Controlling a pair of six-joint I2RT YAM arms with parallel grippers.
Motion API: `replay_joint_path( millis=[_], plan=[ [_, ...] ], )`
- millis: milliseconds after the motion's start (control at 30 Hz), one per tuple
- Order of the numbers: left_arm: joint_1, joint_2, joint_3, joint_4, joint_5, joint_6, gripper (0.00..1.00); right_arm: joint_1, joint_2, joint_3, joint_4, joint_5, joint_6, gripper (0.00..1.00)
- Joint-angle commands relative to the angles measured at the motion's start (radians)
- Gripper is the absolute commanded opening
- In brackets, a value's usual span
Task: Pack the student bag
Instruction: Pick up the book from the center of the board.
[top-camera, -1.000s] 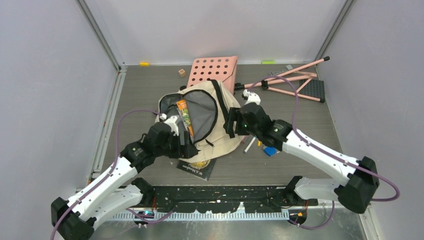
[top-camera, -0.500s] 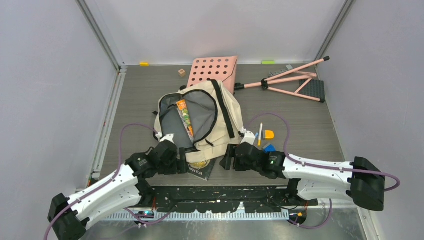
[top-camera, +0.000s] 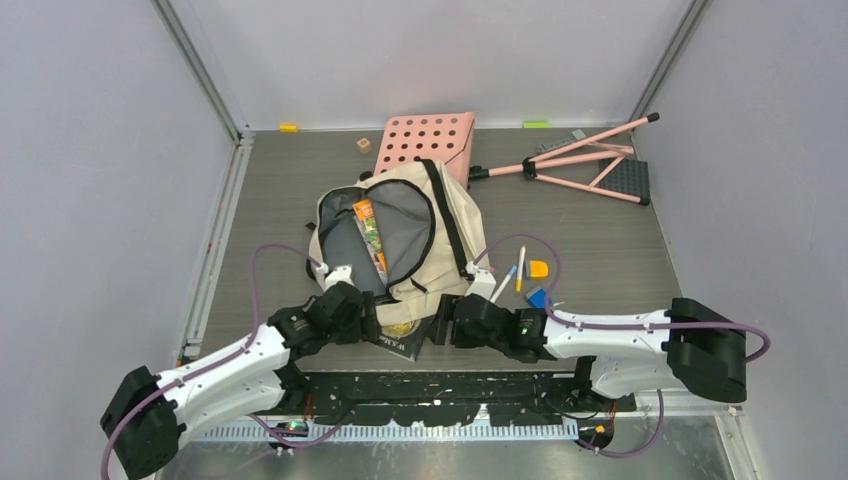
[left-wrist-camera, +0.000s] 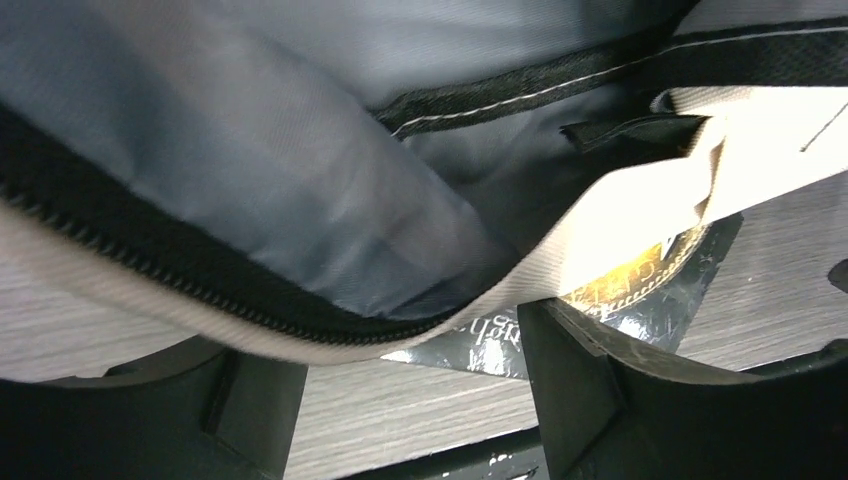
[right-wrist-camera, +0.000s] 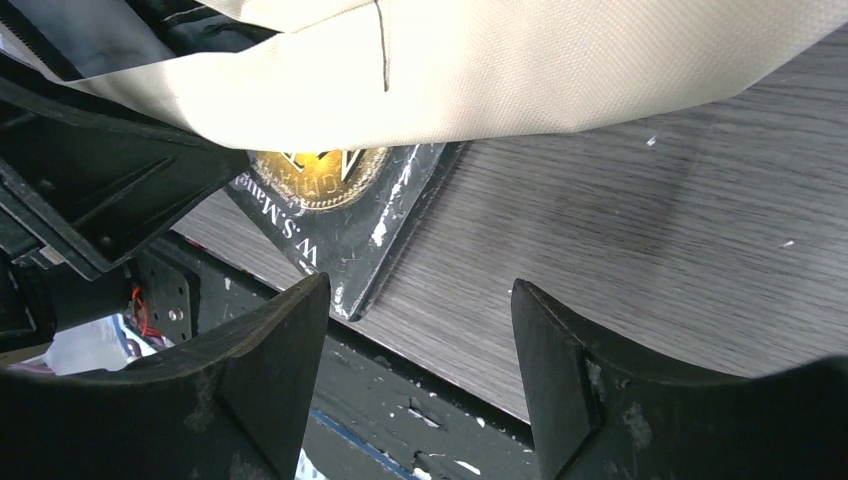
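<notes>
— What is the left gripper doing at the lower left of the top view?
— It is sitting low at the near edge of the student bag, fingers spread wide. In its wrist view the bag's zipper rim is running across the gap between them. Whether it is touching them I cannot tell.
— And the bag itself?
— It is lying in the middle of the table, mouth gaping and grey lining showing, with an orange packet poking out. Its near edge is resting on a black book with a gold emblem.
— The right gripper?
— It is hovering just right of that book, low by the table's near edge, jaws parted and pinching nothing. Its wrist view is showing the book's corner and bare tabletop between the fingers.
— Further right?
— Some pens, an orange piece and a blue piece are lying beside the bag. A pink folded stand is lying at the upper right.
</notes>
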Motion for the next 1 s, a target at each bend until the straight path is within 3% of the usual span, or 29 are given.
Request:
replay_joint_path(
  millis=[0, 300, 633, 700, 800, 900, 967],
  plan=[
    [-0.003, 0.019, -0.031, 0.158, 0.048, 0.056, 0.73, 0.008, 0.017, 0.021, 0.014, 0.063, 0.008, 0.72],
    [-0.009, 0.000, -0.102, 0.312, 0.330, 0.125, 0.64, 0.008, 0.036, 0.022, -0.061, 0.093, -0.013, 0.75],
    [-0.147, 0.154, -0.109, 0.556, 0.451, 0.118, 0.64, 0.005, -0.002, -0.037, -0.060, 0.083, -0.048, 0.84],
    [-0.174, 0.193, -0.093, 0.566, 0.442, 0.117, 0.64, -0.012, -0.027, -0.056, -0.060, 0.055, -0.065, 0.87],
    [-0.178, 0.208, -0.067, 0.440, 0.318, 0.069, 0.64, -0.068, -0.069, -0.069, -0.090, -0.005, -0.118, 0.88],
    [-0.177, 0.183, -0.068, 0.336, 0.217, -0.026, 0.64, -0.129, -0.109, -0.083, -0.121, -0.067, -0.168, 0.88],
    [-0.177, 0.155, -0.094, 0.356, 0.175, -0.098, 0.64, -0.185, -0.138, -0.099, -0.115, -0.158, -0.218, 0.90]
  ],
)
